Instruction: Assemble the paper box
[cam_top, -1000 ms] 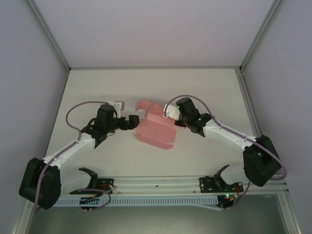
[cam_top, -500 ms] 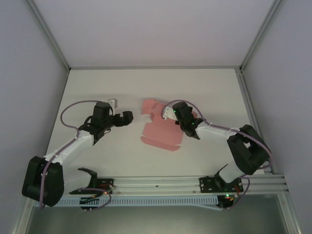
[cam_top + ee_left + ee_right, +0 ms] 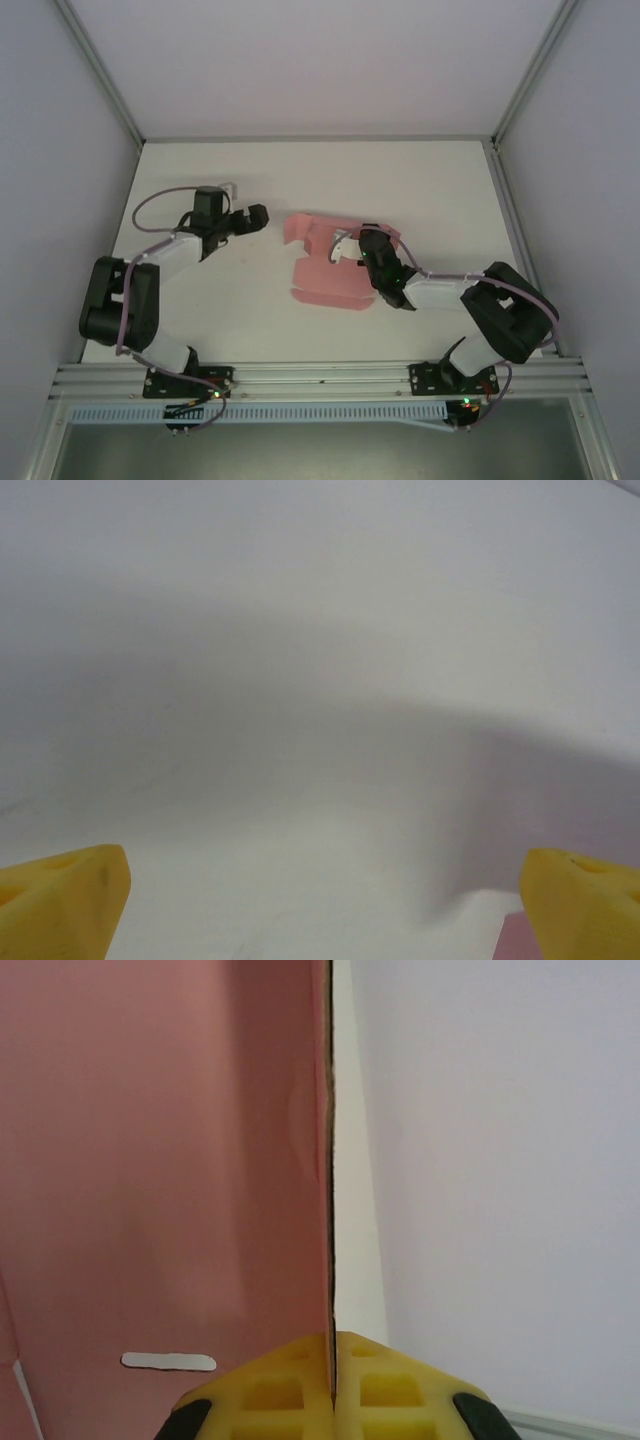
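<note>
Right, we're mid-fold on the plain pink die-cut card paper box (image 3: 330, 275), which lies on the white table (image 3: 440, 190) at the centre, between the two arms. The right gripper (image 3: 345, 245) has its yellow fingers (image 3: 290, 1390) pressed together on one panel's edge. From the right wrist that panel (image 3: 170, 1160) stands edge-on, rising straight up from the pinch, with a small cut slot (image 3: 168, 1361) low on the broad panel to its left. The left gripper (image 3: 255, 215) hovers well apart from the card, to its left, its yellow fingertips (image 3: 60, 900) spread wide with nothing between them.

My read: this is the wall-raising stage, and the box isn't closed yet. The next move probably calls for the free left gripper to come in and steady or fold the opposite side while the right one holds its pinch. Thin card like this could buckle if pulled hard.

Against a second ago, the left gripper was almost at the card's left edge and has since moved toward the back of the table, its arm folded in. The right arm has tucked in too, and the card sits lower and flatter-looking than its earlier curled shape.
</note>
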`<state>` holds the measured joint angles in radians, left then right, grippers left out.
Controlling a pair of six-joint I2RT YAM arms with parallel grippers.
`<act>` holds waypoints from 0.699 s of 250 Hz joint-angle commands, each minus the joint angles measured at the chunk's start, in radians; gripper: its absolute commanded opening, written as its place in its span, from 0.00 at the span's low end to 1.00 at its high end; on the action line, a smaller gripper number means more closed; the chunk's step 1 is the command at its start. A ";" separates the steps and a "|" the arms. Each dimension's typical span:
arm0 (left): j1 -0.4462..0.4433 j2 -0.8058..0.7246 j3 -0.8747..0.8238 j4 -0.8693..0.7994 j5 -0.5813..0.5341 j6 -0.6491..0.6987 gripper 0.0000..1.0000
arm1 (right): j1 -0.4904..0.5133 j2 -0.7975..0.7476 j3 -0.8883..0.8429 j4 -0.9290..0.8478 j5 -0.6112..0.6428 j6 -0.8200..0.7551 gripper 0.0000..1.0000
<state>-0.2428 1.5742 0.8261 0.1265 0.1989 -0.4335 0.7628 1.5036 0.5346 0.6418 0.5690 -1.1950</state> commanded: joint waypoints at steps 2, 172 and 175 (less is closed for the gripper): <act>-0.012 0.093 0.072 0.084 0.103 0.068 1.00 | 0.012 -0.009 0.000 0.082 0.025 0.010 0.00; -0.142 0.139 0.036 0.172 0.277 0.300 0.98 | 0.017 -0.025 0.019 -0.018 0.044 0.069 0.00; -0.143 0.138 0.032 0.175 0.279 0.300 0.98 | 0.017 -0.027 0.018 -0.022 0.042 0.070 0.00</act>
<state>-0.3645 1.7504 0.8951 0.2802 0.4492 -0.1970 0.7727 1.5036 0.5354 0.6529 0.5961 -1.1671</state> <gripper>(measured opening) 0.990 0.047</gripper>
